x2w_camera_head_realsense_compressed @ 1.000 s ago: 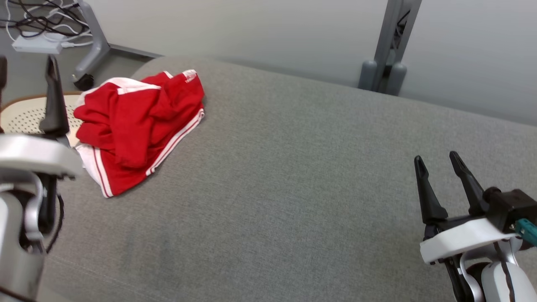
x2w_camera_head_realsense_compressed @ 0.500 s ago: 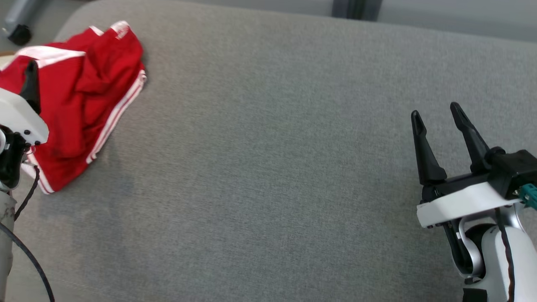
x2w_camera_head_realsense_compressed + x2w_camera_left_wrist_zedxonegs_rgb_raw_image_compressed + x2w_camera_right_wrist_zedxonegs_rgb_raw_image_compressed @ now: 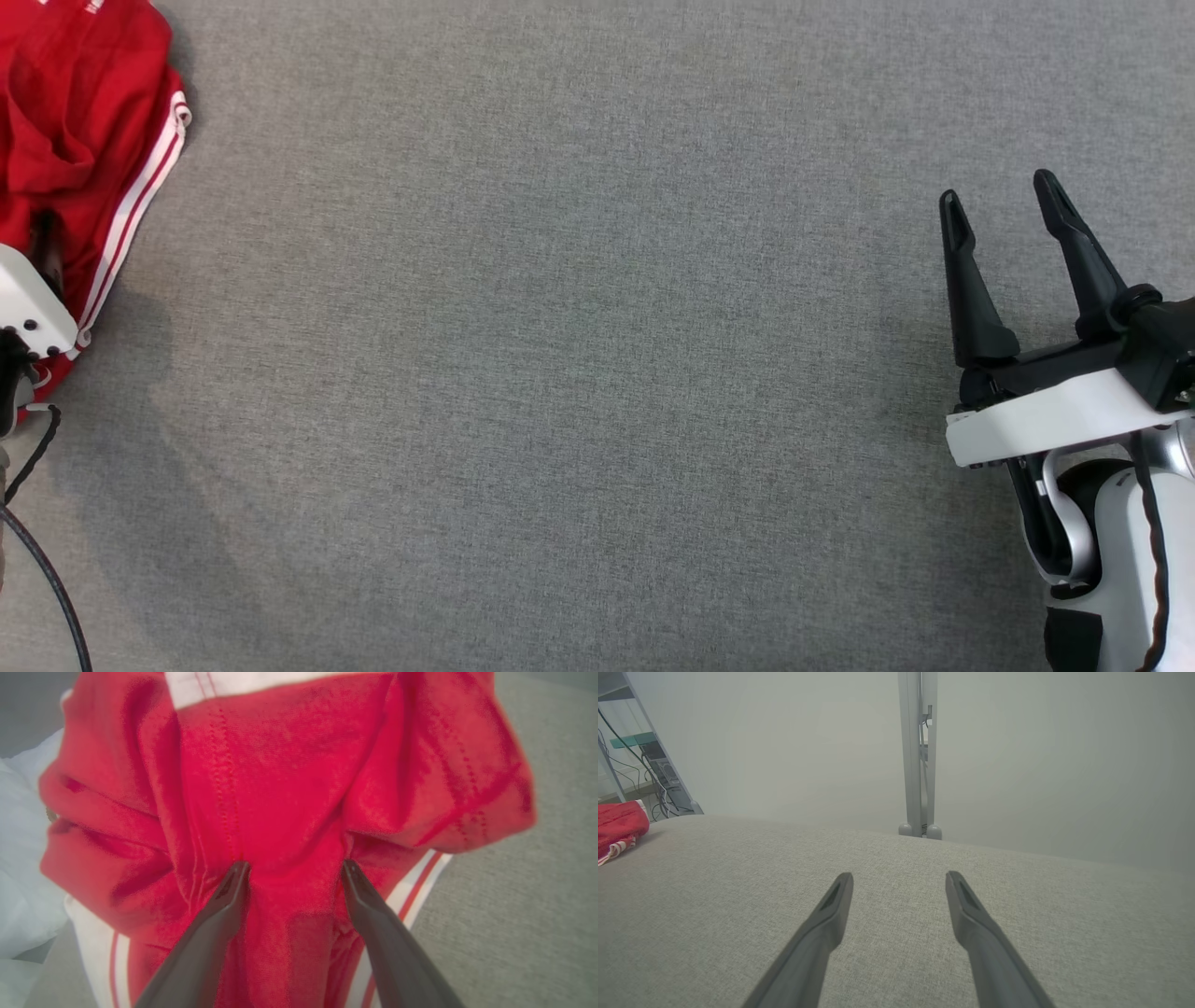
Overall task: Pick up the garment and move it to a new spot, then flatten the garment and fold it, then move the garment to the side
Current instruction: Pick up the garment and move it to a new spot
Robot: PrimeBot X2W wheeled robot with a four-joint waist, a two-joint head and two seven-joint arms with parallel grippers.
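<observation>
Red garment (image 3: 84,140) lies crumpled at ten o'clock. Left end effector (image 3: 292,868), wide open and empty, straddles a fold; pinching one thin layer may let it slip. Right end effector (image 3: 999,201), at three o'clock, is open and empty.

**Partly out of view**

In the head view the garment (image 3: 84,140) was cut off by the left and top edges. Close to the left gripper (image 3: 292,870) its cloth was blurred, and contact could not be told.
</observation>
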